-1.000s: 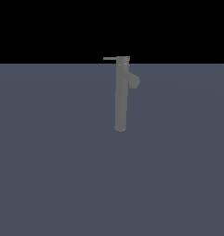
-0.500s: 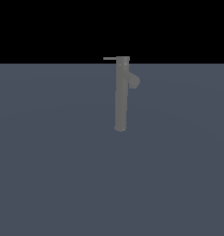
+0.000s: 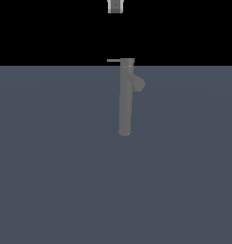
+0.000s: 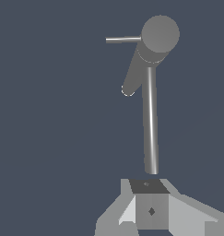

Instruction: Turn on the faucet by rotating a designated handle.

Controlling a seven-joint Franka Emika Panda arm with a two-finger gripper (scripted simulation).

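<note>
In the exterior view my gripper (image 3: 115,5) sits high above the faucet (image 3: 125,97), well clear of the handle (image 3: 113,60); I'd descend beside that lever's tip. In the wrist view the handle (image 4: 123,39) projects sideways from the cap, far below the fingers, whose spread I cannot tell.

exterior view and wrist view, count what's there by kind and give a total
faucet: 1
handle on the faucet's top cap: 1
spout stub on the faucet's side: 1
end effector, just entering the exterior view above the handle: 1
total: 4
</note>
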